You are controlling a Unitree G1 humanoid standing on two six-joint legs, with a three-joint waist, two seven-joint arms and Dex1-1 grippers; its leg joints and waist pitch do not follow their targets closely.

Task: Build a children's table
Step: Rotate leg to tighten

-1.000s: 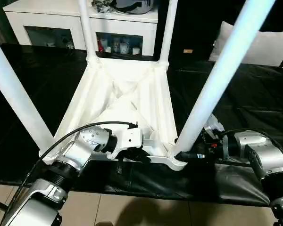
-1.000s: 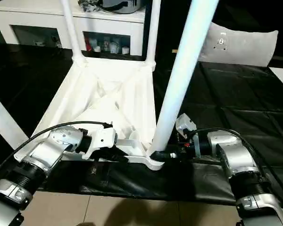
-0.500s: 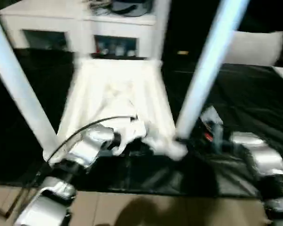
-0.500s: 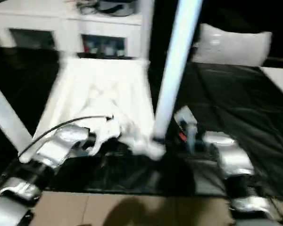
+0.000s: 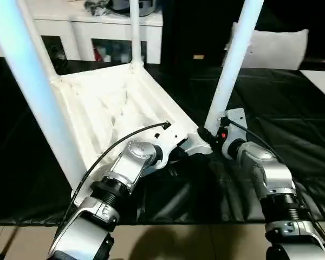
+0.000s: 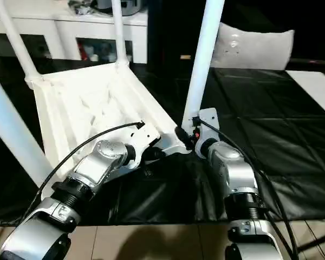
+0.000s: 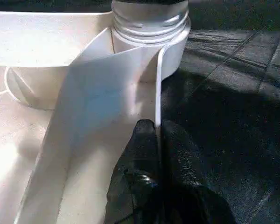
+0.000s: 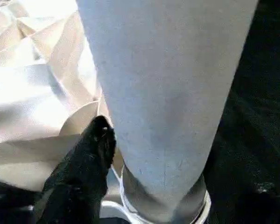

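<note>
On the black-covered bench, I see the tabletop upside down, legs up. My left gripper is clamped on its rim beside a corner socket. My right gripper straddles that socket's leg; grip unclear.

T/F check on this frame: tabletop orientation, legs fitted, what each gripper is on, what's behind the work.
1. The tabletop lies underside up on the black sheet. True.
2. No legs are fitted yet. False: four white legs stand up from its corners.
3. The left gripper is pinched on the tabletop's thin edge wall. True.
4. The right gripper is at a far-corner leg. False: it is at the base of the near right leg, where the leg meets its corner socket.
5. A white cabinet with glass doors stands behind the work. True.
</note>
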